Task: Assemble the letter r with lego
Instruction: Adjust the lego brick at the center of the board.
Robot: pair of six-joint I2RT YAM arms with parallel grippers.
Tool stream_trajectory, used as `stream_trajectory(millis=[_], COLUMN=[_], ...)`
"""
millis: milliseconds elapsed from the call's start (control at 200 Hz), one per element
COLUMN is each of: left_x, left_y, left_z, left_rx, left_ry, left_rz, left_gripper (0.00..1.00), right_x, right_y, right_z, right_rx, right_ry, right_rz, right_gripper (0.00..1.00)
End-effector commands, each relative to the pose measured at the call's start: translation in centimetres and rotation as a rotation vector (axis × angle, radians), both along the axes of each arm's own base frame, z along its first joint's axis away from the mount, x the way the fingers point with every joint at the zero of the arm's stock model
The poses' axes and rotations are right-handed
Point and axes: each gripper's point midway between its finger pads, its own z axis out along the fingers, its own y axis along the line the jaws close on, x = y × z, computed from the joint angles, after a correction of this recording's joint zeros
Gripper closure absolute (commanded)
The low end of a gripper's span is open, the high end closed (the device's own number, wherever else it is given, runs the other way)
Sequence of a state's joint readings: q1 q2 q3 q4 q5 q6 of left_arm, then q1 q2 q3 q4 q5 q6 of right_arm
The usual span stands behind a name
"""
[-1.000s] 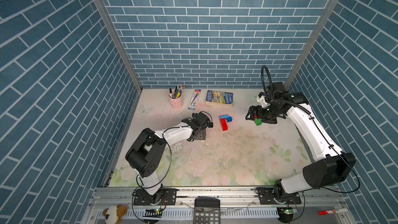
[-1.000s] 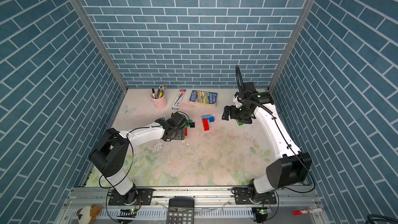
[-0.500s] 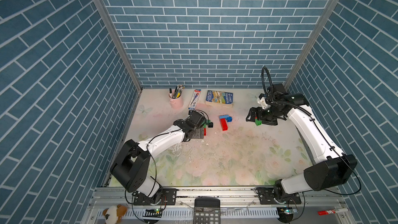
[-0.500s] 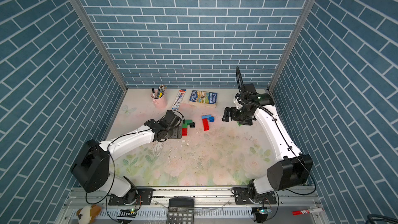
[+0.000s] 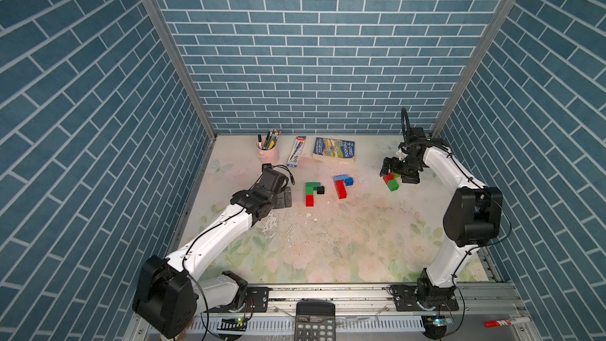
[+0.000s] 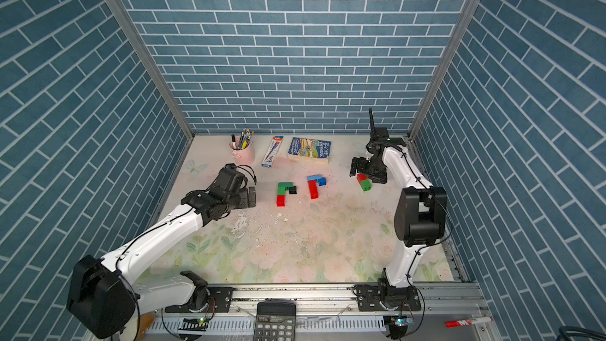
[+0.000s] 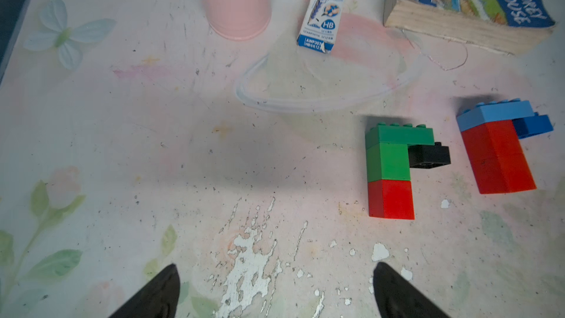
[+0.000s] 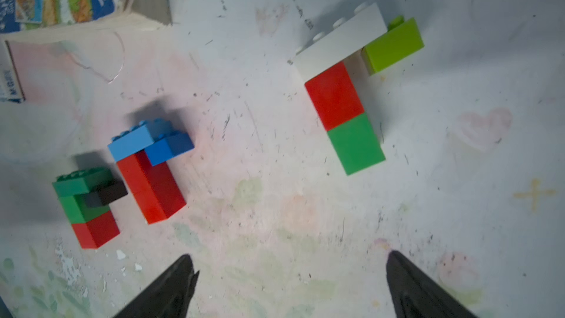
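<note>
Three lego builds lie flat on the floral mat. A green, red and black lego piece point(image 5: 311, 192) point(image 7: 389, 172) lies just right of my left gripper point(image 5: 286, 197) point(image 7: 275, 266), which is open, empty and apart from it. Right of that lies a red stem with blue bricks on top point(image 5: 341, 186) point(image 8: 149, 175). A white, red, green and lime lego piece point(image 5: 391, 182) point(image 8: 345, 102) lies under my right gripper point(image 5: 389, 168) point(image 8: 289, 254), open with nothing between its fingers.
A pink pen cup point(image 5: 267, 152), a pencil box point(image 5: 296, 151) and a book point(image 5: 333, 150) stand along the back wall. A calculator point(image 5: 314, 321) and a red marker point(image 5: 501, 323) lie on the front rail. Brick-pattern walls enclose three sides.
My left gripper has opened fully and drawn back to the left, leaving the green, red and black piece lying free on the mat. The right arm has moved and lowered its gripper.
</note>
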State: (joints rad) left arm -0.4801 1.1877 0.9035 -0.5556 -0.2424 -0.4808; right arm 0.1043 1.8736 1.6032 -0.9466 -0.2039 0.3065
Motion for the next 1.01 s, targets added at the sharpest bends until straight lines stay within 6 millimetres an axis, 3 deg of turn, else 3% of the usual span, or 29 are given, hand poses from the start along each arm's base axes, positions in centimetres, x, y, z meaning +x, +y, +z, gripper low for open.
stream_trajectory(millis=[0, 315, 725, 1000], left_x=[-0.8, -0.4, 2.1, 3.2], left_y=[1.6, 3.9, 4.8, 4.9], left_z=[-0.1, 0.8, 1.2, 1.4], left_rx=[0.026, 0.022, 0.017, 0.005], left_ry=[0.008, -0.003, 0.0, 0.0], left_rz=[0.006, 0.036, 0.031, 0.013], left_gripper=[0.0, 0.0, 0.0, 0.0], right_x=[3.1, 5.2, 4.1, 3.2], right_y=[-1.0, -1.6, -0.1, 1.3], right_z=[0.0, -3.5, -6.0, -6.3], right_rx=[-0.013, 0.043, 0.139, 0.153], right_ry=[-0.074, -0.035, -0.006, 0.005], right_rz=[0.0, -0.014, -0.085, -0.087], right_gripper=[0.02, 0.02, 0.04, 0.05])
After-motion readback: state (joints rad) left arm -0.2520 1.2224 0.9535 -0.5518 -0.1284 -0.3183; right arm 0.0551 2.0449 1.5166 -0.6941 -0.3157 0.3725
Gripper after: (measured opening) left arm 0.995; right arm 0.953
